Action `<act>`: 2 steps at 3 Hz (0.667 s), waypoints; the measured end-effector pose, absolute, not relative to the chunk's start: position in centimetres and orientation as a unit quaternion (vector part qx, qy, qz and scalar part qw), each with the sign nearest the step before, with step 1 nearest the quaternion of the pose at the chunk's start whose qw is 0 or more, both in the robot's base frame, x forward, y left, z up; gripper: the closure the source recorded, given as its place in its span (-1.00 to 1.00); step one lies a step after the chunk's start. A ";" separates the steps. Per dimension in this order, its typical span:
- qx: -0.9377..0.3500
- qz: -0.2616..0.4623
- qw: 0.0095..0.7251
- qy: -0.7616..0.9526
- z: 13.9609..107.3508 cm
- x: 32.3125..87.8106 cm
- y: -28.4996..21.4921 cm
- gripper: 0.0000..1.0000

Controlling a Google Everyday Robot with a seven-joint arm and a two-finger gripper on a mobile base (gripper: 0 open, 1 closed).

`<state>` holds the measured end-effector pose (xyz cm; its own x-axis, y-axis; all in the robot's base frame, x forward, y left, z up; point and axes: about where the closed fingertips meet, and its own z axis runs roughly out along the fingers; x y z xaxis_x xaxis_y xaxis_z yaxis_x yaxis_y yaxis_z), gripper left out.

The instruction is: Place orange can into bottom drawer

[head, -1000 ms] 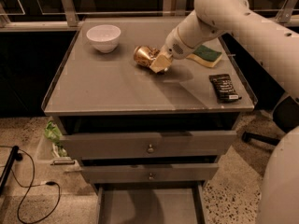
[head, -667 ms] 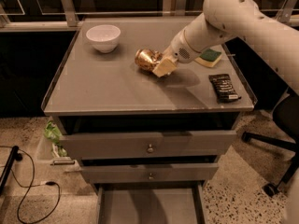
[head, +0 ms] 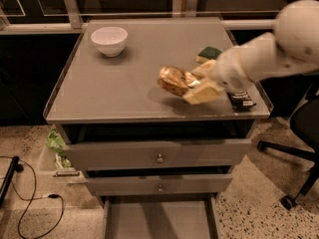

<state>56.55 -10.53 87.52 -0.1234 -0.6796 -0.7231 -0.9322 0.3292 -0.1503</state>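
Here, in the camera view, the gripper (head: 192, 83) is over the right half of the grey top (head: 114, 88) of the cabinet, and the pale arm (head: 259, 59) reaches in from the right side. Its two yellowish fingers (head: 203, 93) are pinching the can (head: 173, 80) at its right end. The can lies tilted on its side, orange-gold and shiny, and it points to the left, away from the gripper. A dark shadow is on the top just below it, so the can seems to be a little above the surface, but this is not sure.

The bottom drawer (head: 159, 218) is pulled out at the lower edge of the picture. Its flat grey floor is in view, and the can is well apart from it, higher up. Above it are two grey drawers, each with a small knob (head: 159, 158) in the middle.

A white bowl (head: 109, 40) stands near the far left corner of the top, well apart from the can. A dark green thing (head: 210, 52) lies just behind the gripper. A black packet (head: 242, 99) lies near the right edge, partly hidden under the arm. On the floor at the left runs a black cable (head: 30, 203).
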 end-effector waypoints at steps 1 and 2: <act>-0.554 0.178 0.377 0.721 86.8 50.8 -14.7 1.00; -0.560 0.170 0.381 0.716 86.1 45.6 -17.9 1.00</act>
